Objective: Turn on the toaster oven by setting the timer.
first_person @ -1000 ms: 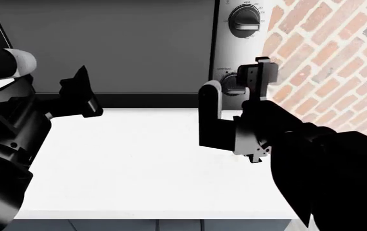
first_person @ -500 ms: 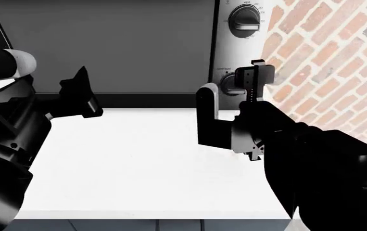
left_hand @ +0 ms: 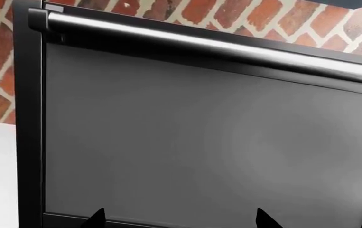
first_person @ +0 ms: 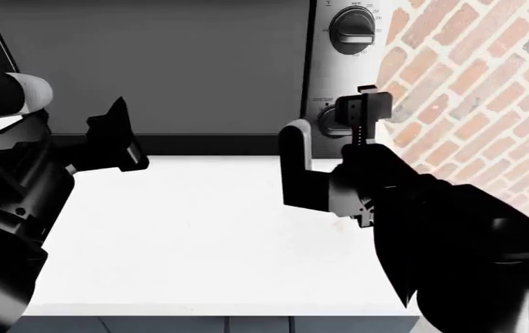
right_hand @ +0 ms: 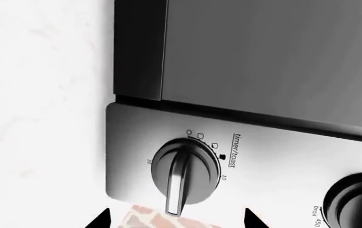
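The toaster oven (first_person: 153, 69) fills the back of the head view, its dark glass door (left_hand: 199, 142) to the left of a silver control strip (first_person: 318, 55). The timer (right_hand: 184, 173) is the black dial marked "timer/toast", with its raised bar pointing toward my right gripper. My right gripper (first_person: 331, 132) is open and held just in front of the timer (first_person: 327, 123), one finger on each side, not touching. In the right wrist view both tips of that gripper (right_hand: 175, 219) stand wide of the dial. My left gripper (first_person: 116, 139) hangs open before the door, and the left wrist view shows it (left_hand: 179, 221) empty.
A second black dial ringed by numbers (first_person: 350, 29) sits higher on the strip, and its edge (right_hand: 358, 202) shows in the right wrist view. The oven stands on a white counter (first_person: 200, 229). A brick wall (first_person: 468, 76) rises close on the right. A silver door handle (left_hand: 212, 47) runs along the door's top.
My right gripper has shifted slightly left and closer to the timer dial. The left arm has stayed still.
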Motion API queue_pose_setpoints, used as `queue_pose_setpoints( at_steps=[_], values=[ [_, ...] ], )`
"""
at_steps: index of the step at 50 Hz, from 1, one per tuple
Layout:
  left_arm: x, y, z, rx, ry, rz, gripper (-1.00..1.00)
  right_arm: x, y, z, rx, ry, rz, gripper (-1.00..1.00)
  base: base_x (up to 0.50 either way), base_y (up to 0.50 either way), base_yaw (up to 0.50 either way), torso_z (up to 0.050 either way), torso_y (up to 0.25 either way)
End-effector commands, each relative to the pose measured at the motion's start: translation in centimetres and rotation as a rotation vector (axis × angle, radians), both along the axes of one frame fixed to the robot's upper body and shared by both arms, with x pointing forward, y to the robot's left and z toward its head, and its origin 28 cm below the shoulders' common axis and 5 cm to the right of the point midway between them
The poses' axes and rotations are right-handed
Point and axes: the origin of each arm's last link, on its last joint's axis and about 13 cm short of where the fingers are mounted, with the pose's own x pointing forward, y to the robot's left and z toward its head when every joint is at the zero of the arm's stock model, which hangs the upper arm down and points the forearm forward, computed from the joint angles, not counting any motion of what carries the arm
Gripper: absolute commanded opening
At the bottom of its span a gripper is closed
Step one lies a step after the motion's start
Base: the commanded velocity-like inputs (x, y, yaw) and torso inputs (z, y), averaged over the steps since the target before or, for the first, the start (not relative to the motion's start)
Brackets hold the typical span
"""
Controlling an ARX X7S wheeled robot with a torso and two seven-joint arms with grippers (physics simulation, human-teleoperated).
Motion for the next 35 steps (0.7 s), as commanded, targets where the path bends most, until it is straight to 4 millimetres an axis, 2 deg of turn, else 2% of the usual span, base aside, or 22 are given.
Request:
queue_pose_setpoints(
  at_steps=[1,35],
  values=[
    [0.1,0.0,0.0,-0.003,0.002,0.001,1.0,0.2,0.3,-0.1,-0.014,-0.011,0.003,1.0,0.0,0.0,0.0,0.0,0.0],
    [0.3,0.0,0.0,-0.009,0.003,0.004,1.0,1.1,1.1,-1.3,-0.046,0.0,0.011,1.0,0.0,0.0,0.0,0.0,0.0]
  ],
)
